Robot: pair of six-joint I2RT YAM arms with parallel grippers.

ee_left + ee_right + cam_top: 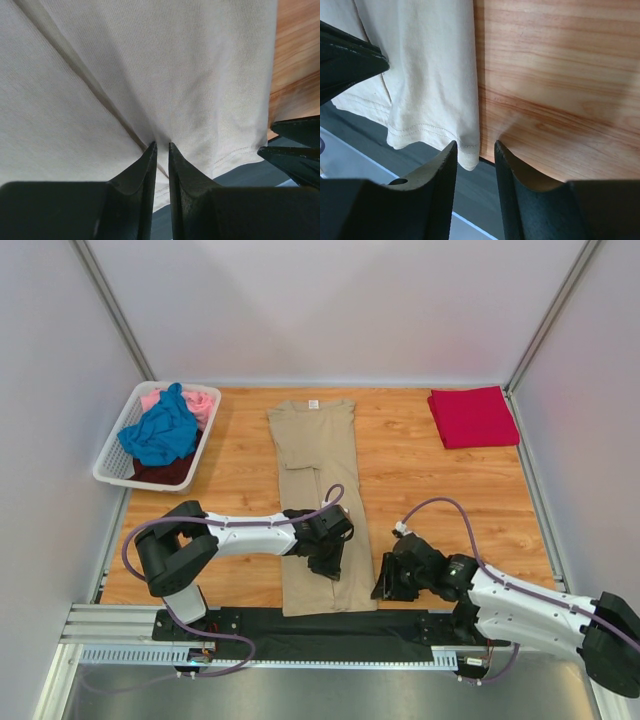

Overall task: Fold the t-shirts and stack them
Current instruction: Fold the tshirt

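On the table (420, 480), the tan t-shirt (315, 450) lies folded lengthwise.

Long shirt (315, 440) lies mid-counter (420, 480), running 12 to 6 o'clock; basket (112, 468) at 10 holds heaped shirts (160, 430); folded shirt (473, 416) at 2; left tool (325, 568) on long shirt's near end; right tool (381, 589) just beside its 5 o'clock corner.

A plain tan t-shirt (318, 490) lies mid-frame on the orange-brown, wood-grained surface (430, 490), with a crimson t-shirt (473, 416) at upper right. The white lattice basket (108, 468) at upper left holds a blue t-shirt (158, 435), a pink t-shirt (204, 403) and a dark maroon t-shirt (165, 473).
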